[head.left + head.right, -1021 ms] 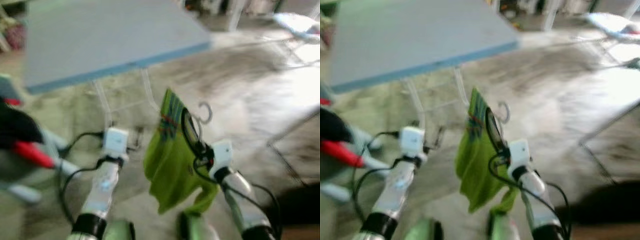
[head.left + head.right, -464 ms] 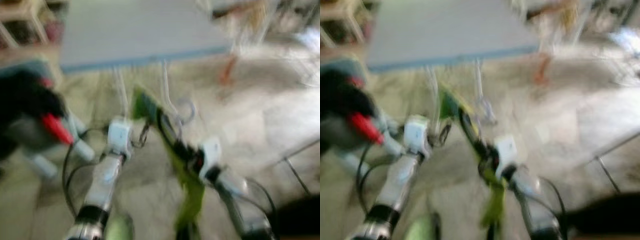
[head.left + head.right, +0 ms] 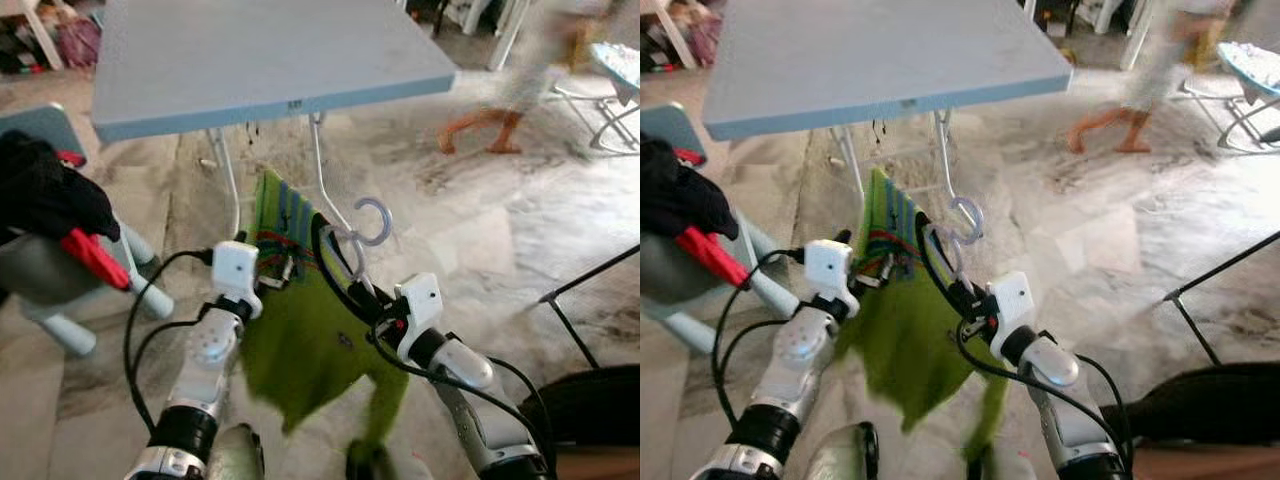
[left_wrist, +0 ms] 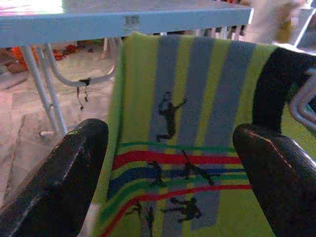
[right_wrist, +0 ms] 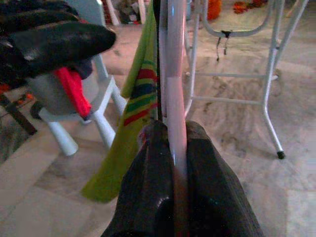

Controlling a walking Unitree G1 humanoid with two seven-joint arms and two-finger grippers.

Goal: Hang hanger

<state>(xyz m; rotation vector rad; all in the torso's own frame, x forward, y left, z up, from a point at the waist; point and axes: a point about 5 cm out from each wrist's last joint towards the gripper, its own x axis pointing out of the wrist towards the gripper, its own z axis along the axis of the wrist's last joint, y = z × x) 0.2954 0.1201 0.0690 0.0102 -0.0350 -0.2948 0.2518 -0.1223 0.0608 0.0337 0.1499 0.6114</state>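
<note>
Swung round since a second ago, the hanger with its green shirt is being carried before the counter, clamped in the right gripper jaws, while the left gripper jaws are gaping beside the shirt; a rail is likely being sought next.

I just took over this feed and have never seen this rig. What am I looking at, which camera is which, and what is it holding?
This is a walking humanoid with two silver arms, each ending in a black two-fingered claw. The two wide pictures come from its head, looking down; the two close ones from its wrists. The right claw is shut on a pale plastic hanger, seen edge-on in the right wrist view. A green striped shirt hangs from it. The left claw is open beside the shirt's collar, with the stripes between its fingers. Ahead stands a blue folding table. To the left, a small chair carries dark clothing. A blurred person walks in the background.
</note>
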